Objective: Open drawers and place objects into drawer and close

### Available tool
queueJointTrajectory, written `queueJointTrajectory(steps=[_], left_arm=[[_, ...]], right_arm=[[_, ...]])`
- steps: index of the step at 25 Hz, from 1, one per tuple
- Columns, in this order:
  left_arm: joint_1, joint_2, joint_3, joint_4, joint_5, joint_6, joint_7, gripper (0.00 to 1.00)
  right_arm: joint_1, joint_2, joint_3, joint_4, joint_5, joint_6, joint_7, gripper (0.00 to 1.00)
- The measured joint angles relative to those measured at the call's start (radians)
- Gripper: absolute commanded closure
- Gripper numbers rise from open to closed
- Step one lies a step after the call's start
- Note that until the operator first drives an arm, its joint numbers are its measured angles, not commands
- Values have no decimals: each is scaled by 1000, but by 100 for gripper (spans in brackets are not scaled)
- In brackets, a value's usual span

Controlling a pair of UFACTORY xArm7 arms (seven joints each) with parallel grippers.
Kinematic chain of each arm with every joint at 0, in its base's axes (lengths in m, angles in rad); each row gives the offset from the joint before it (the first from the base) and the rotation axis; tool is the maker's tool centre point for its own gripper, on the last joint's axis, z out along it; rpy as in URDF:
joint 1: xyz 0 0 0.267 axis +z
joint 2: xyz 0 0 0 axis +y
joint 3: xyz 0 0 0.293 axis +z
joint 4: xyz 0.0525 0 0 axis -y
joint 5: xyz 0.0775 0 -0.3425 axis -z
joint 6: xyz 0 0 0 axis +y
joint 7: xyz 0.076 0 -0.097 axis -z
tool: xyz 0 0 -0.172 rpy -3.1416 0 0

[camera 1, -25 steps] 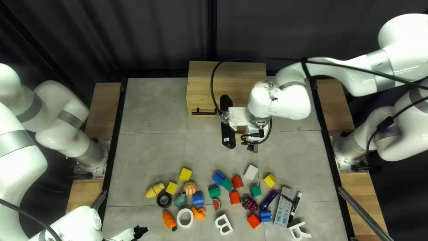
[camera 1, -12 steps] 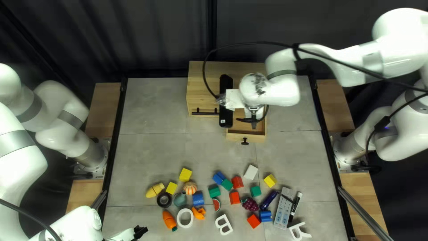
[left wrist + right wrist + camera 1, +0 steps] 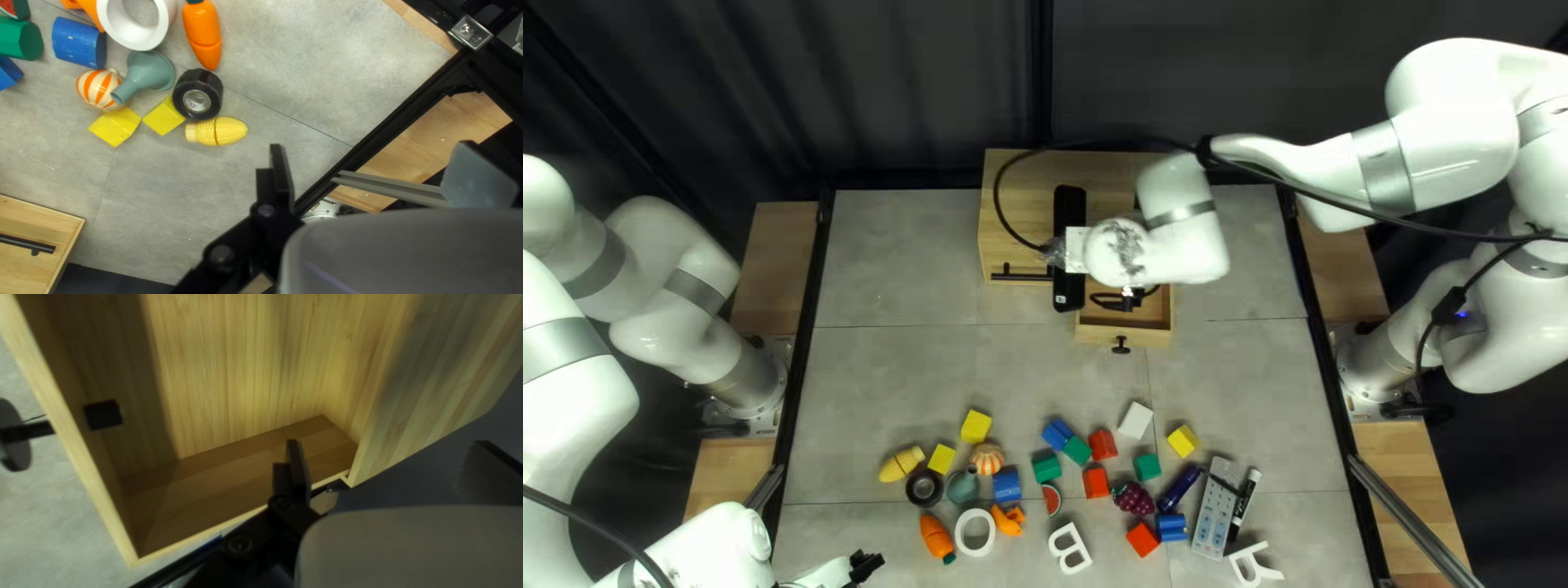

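Right gripper [image 3: 1125, 301]: one, upper centre of the top left view; fingers spread wide, nothing gripped.
Pulled-out drawer [image 3: 1095, 332]: one, directly beneath the right gripper, with one black knob [image 3: 1121, 345] on its front.
Cabinet [image 3: 1013, 207]: one, wooden, upper centre; its single bar handle [image 3: 1022, 273] is left of the right gripper, on a closed front.
Blocks, lower centre, well apart from the right gripper: one white [image 3: 1136, 420]; three red, one of them at [image 3: 1102, 443]; three green, one at [image 3: 1047, 468]; three blue, one at [image 3: 1006, 486]; three yellow, one at [image 3: 1183, 440].
Toy food, lower centre: one grape bunch [image 3: 1133, 499], one watermelon slice [image 3: 1052, 500], one carrot [image 3: 935, 536], one corn cob [image 3: 901, 464].
Other pieces, lower centre: one wheel [image 3: 925, 488], one funnel [image 3: 963, 487], one white ring [image 3: 989, 539], two white letters, one at [image 3: 1068, 548].
Lower right of centre: one remote [image 3: 1215, 509], one black-and-white marker [image 3: 1243, 504].
Left gripper [image 3: 866, 565]: one, lower left, near the carrot; fingers wide apart, holding nothing.
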Motion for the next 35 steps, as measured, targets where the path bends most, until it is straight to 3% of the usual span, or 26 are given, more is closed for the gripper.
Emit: queueJointTrajectory(steps=[13,35], left_arm=[[0,0,0,0,0,0,0,0],[0,0,0,0,0,0,0,0]], right_arm=[[-7,-29,-6,-86,-100,-100,62,0],[-6,-3,-3,-133,-284,-90,164,0]])
